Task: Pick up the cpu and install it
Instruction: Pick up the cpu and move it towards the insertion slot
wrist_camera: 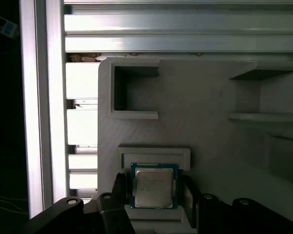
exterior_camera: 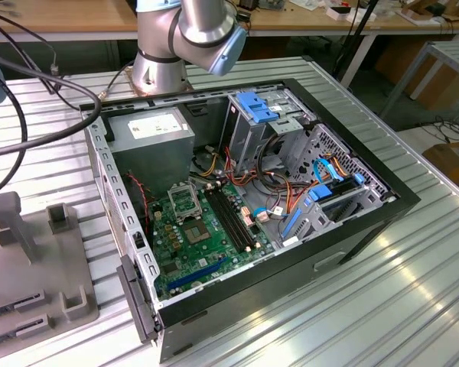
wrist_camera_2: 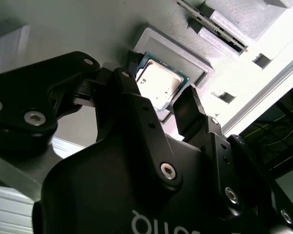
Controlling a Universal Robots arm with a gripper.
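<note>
In the exterior view, even light falls from above. The ribbed metal worktop (exterior_camera: 413, 306) shines pale, with soft streaks of glare along its ridges. The open computer case (exterior_camera: 291, 287) holds deep shadow against its inner walls. In the first wrist view the worktop rails (wrist_camera: 185, 24) burn nearly white, while the grey tray (wrist_camera: 200, 97) lies dim with shadowed pockets. In the second wrist view my pincer (wrist_camera_2: 161, 88) is a black, unlit mass against a washed-out bright strip. The chip (wrist_camera_2: 156, 79) flares on its metal top.
</note>
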